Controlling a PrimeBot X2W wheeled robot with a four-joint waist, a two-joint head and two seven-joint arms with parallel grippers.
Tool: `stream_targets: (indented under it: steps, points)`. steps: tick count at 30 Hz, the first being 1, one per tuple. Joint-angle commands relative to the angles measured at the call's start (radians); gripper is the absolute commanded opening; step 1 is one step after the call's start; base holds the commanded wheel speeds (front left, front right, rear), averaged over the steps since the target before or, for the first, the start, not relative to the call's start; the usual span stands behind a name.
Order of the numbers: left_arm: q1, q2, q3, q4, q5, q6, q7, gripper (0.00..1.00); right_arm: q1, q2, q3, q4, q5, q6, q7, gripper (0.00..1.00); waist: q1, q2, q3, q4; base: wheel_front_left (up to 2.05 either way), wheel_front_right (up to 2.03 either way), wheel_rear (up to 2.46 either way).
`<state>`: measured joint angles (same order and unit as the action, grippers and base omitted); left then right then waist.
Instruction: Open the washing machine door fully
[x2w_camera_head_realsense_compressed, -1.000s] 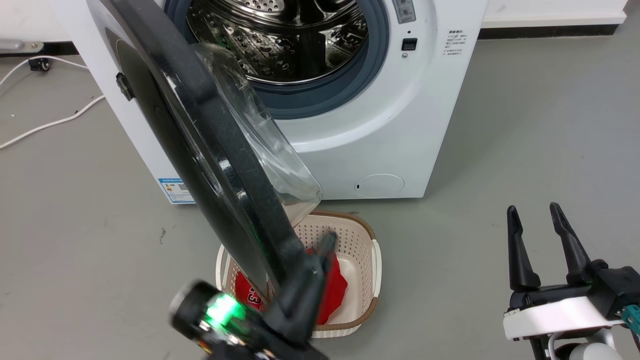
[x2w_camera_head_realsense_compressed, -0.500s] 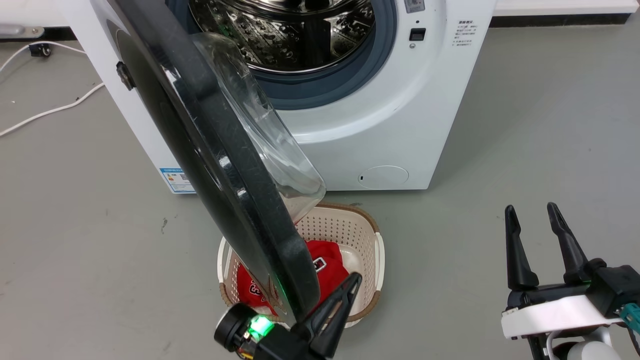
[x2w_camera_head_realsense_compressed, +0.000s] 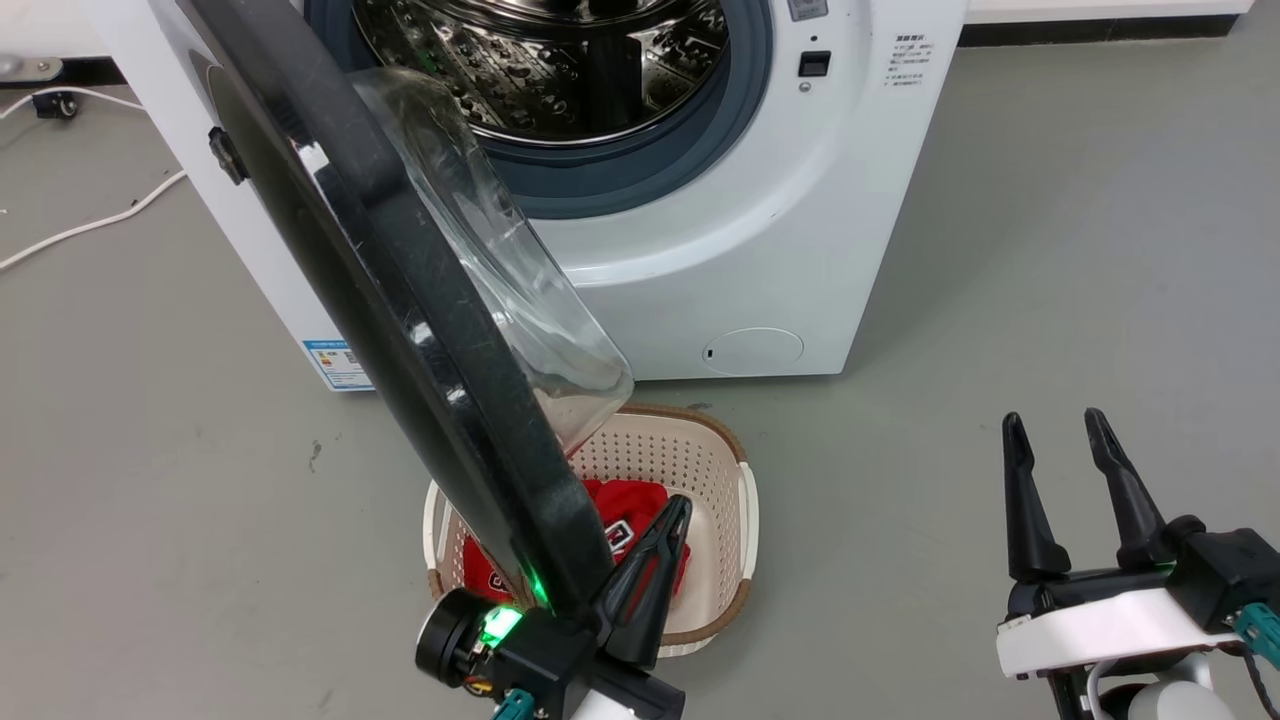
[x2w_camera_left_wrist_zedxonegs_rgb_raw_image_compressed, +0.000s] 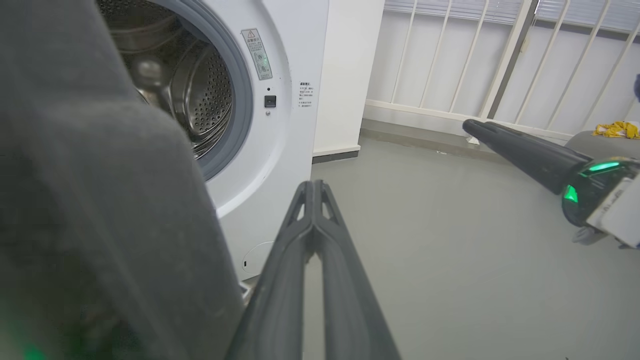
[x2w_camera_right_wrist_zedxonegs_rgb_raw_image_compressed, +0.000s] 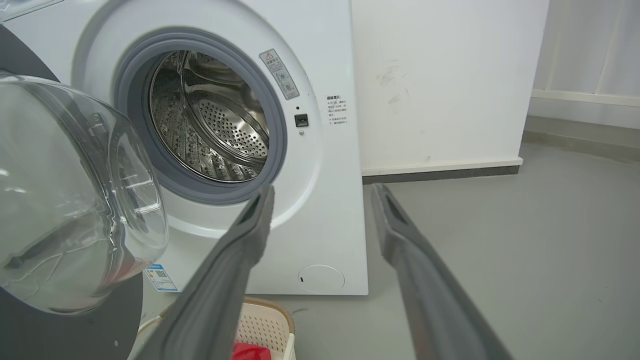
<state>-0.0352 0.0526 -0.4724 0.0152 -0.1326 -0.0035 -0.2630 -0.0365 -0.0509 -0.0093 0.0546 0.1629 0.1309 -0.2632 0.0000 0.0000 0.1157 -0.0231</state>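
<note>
The white washing machine (x2w_camera_head_realsense_compressed: 700, 260) stands with its steel drum (x2w_camera_head_realsense_compressed: 560, 70) exposed. Its door (x2w_camera_head_realsense_compressed: 380, 300), a black disc with a clear glass bowl (x2w_camera_head_realsense_compressed: 480, 260), hangs swung out on the left, edge-on toward me. My left gripper (x2w_camera_head_realsense_compressed: 682, 503) is shut with nothing in it and lies just right of the door's lower rim; I cannot tell whether it touches. In the left wrist view the shut left gripper (x2w_camera_left_wrist_zedxonegs_rgb_raw_image_compressed: 312, 184) points past the blurred dark door (x2w_camera_left_wrist_zedxonegs_rgb_raw_image_compressed: 100, 200) toward the washing machine (x2w_camera_left_wrist_zedxonegs_rgb_raw_image_compressed: 280, 125). My right gripper (x2w_camera_head_realsense_compressed: 1050, 420) is open and empty, well to the right. From the right wrist, the right gripper (x2w_camera_right_wrist_zedxonegs_rgb_raw_image_compressed: 322, 192) faces the drum (x2w_camera_right_wrist_zedxonegs_rgb_raw_image_compressed: 215, 125) and door bowl (x2w_camera_right_wrist_zedxonegs_rgb_raw_image_compressed: 65, 200).
A cream basket (x2w_camera_head_realsense_compressed: 745, 500) holding a red garment (x2w_camera_head_realsense_compressed: 625, 500) sits on the floor under the door's lower edge. A white cable (x2w_camera_head_realsense_compressed: 90, 225) trails at the far left. A small round white flap (x2w_camera_head_realsense_compressed: 752, 350) is low on the machine's front. Grey floor spreads to the right.
My left gripper moved lower, staying by the door's lower rim. The door's angle is about the same. The camera shifted slightly. The right arm stayed put.
</note>
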Motion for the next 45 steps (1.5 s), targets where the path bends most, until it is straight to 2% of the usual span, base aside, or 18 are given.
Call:
stream_targets:
  steps: [1, 7, 12, 25, 26, 31, 37, 43, 44, 45]
  points:
    - [-0.003, 0.013, 0.038, -0.010, 0.001, 0.018, -0.003, 0.00, -0.001, 0.001, 0.002, 0.003, 0.007, 0.000, -0.002, 1.00, 0.0000, 0.0000, 0.000, 0.003, 0.00, 0.00, 0.00]
    - [0.043, 0.018, 0.096, -0.075, 0.013, 0.052, -0.003, 0.00, 0.003, 0.001, -0.002, 0.008, 0.010, 0.000, -0.002, 1.00, 0.0000, 0.0000, 0.004, 0.036, 0.00, 0.00, 0.00]
    - [0.098, 0.018, 0.124, -0.131, 0.012, 0.053, -0.002, 0.00, 0.000, 0.001, -0.009, 0.013, 0.001, 0.000, -0.002, 1.00, 0.0000, 0.0000, 0.012, 0.090, 0.00, 0.00, 0.00]
    - [0.194, 0.008, 0.157, -0.228, 0.032, 0.068, -0.002, 0.00, -0.001, 0.001, -0.024, 0.027, -0.023, 0.000, -0.002, 1.00, 0.0000, 0.0000, 0.020, 0.289, 0.00, 0.00, 0.00]
    - [0.209, 0.005, 0.184, -0.241, 0.029, 0.085, -0.002, 0.00, 0.004, 0.001, -0.025, 0.029, -0.023, 0.000, -0.002, 1.00, 0.0000, 0.0000, 0.022, 0.330, 0.00, 0.00, 0.00]
    - [0.218, 0.011, 0.258, -0.238, 0.015, 0.093, -0.002, 0.00, 0.002, 0.001, -0.021, 0.032, -0.026, 0.000, -0.002, 1.00, 0.0000, 0.0000, 0.024, 0.378, 0.00, 0.00, 0.00]
    - [0.182, 0.036, 0.387, -0.200, -0.011, 0.081, -0.002, 0.00, -0.010, 0.001, -0.008, 0.036, -0.031, 0.000, -0.002, 1.00, 0.0000, 0.0000, 0.026, 0.386, 0.00, 0.00, 0.00]
    - [0.118, 0.072, 0.548, -0.140, -0.034, 0.067, -0.002, 0.00, -0.020, 0.001, -0.005, 0.035, -0.034, 0.000, -0.002, 1.00, 0.0000, 0.0000, 0.037, 0.350, 0.00, 0.00, 0.00]
    - [0.038, 0.117, 0.664, -0.072, -0.033, 0.058, -0.002, 0.00, -0.030, 0.001, -0.008, 0.032, -0.038, 0.000, -0.002, 1.00, 0.0000, 0.0000, 0.056, 0.311, 0.00, 0.00, 0.00]
    - [0.020, 0.129, 0.685, -0.052, -0.035, 0.051, -0.002, 0.00, -0.031, 0.001, -0.006, 0.032, -0.038, 0.000, -0.002, 1.00, 0.0000, 0.0000, 0.059, 0.303, 0.00, 0.00, 0.00]
